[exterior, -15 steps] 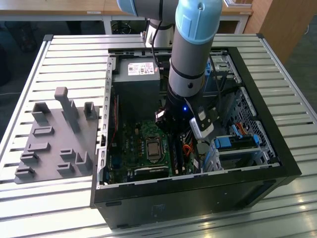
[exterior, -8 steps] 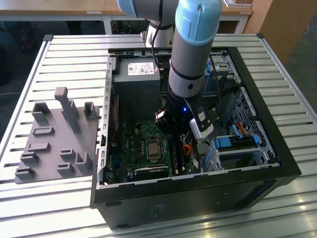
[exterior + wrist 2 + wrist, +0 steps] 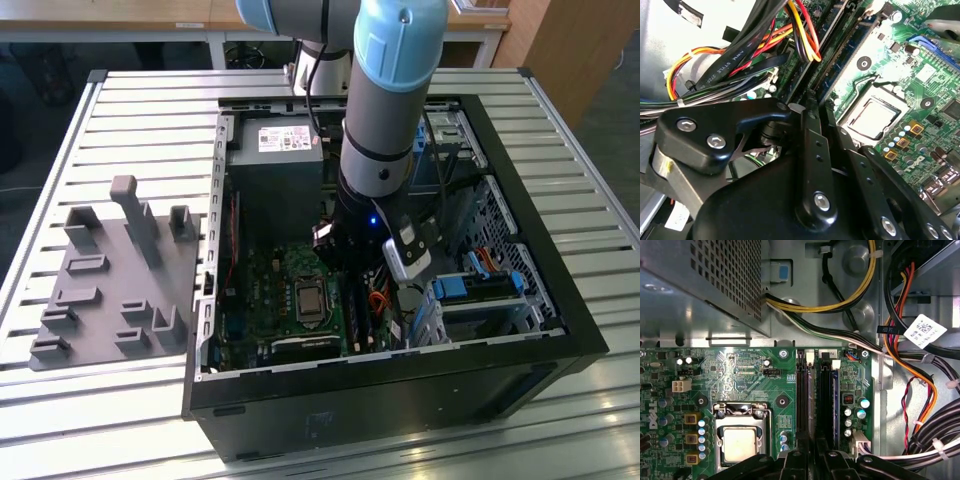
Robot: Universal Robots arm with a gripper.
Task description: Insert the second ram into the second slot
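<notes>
Although a stick that I take for the second ram [image 3: 835, 400] stands on edge at the black memory slot nearer the processor, the first wrist view does not settle whether it is pressed fully home or whether its end latches have closed. The stick is in the gripper [image 3: 812, 447], whose fingers [image 3: 810, 115] are drawn narrow, almost together, low over the slots; they seem to hold it, though the black linkage hides their tips. By my reading the stick is already at its slot, and only seating or checking is left. In the exterior view the gripper [image 3: 352, 258] hangs inside the open computer case [image 3: 560, 330], with the processor socket [image 3: 309, 298] at about 8 o'clock from it and the grey power supply [image 3: 275, 170] at about 11 o'clock. Bundled cables [image 3: 910, 365] run alongside the slots. At 9 o'clock from the case, a grey fixture plate [image 3: 110, 290] rests on the slatted counter [image 3: 130, 110].
</notes>
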